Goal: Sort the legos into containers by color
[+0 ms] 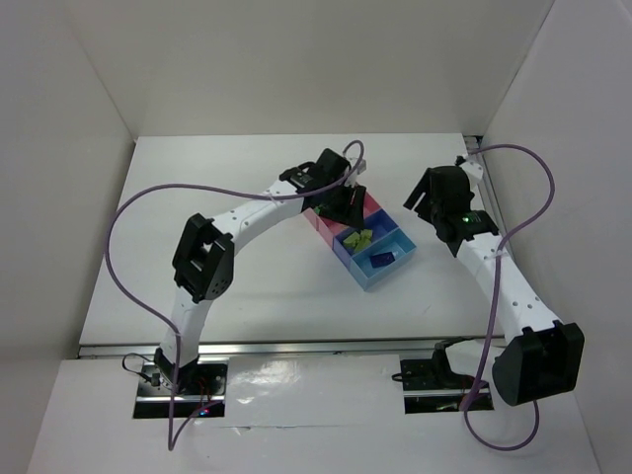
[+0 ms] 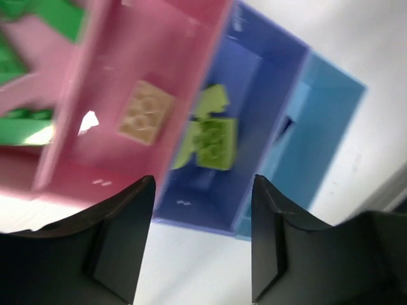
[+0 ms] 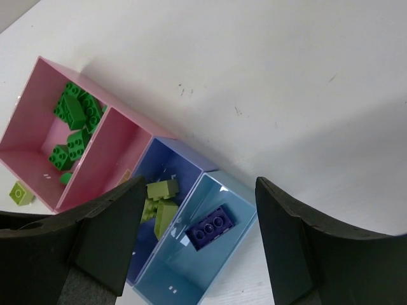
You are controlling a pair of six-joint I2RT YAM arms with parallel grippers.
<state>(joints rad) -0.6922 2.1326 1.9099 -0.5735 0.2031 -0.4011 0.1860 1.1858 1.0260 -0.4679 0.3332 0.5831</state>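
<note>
White counter (image 1: 276,286): left pincer (image 2: 203,184) and right pincer (image 3: 200,184) both gape empty. One yellow-green brick (image 3: 21,192) lies outside the pink tray (image 3: 32,101); next, probably grasp it for the periwinkle tray (image 3: 166,152).

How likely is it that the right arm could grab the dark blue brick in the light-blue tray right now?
Probably yes. The right pincer is open and aimed at the dark blue brick, which lies alone in the light-blue tray with nothing covering it.
</note>
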